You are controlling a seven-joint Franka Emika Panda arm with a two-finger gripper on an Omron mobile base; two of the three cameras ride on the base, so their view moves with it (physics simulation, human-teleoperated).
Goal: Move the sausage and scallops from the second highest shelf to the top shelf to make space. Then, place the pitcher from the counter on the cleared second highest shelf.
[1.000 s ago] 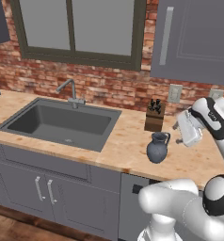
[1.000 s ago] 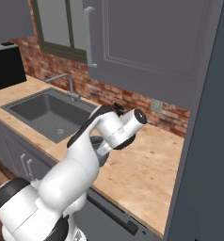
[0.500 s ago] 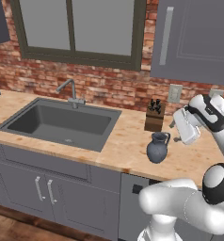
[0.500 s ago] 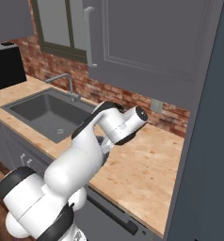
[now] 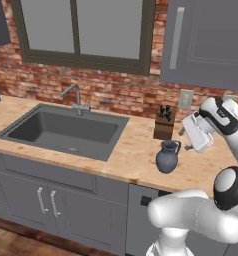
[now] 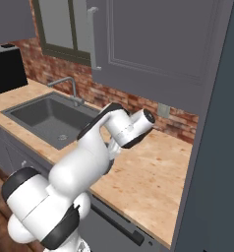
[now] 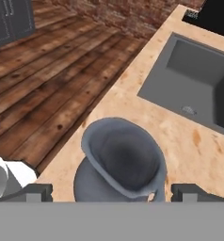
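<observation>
End effector (image 7: 112,192) hung spread wide beside the pitcher (image 5: 168,157) on the worktop (image 5: 141,150); I'd move forward and across to the 5 o'clock handle.

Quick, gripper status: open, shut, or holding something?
Gripper: open, holding nothing; its fingers stand wide short of the pitcher, ahead and to the side on the counter.
</observation>
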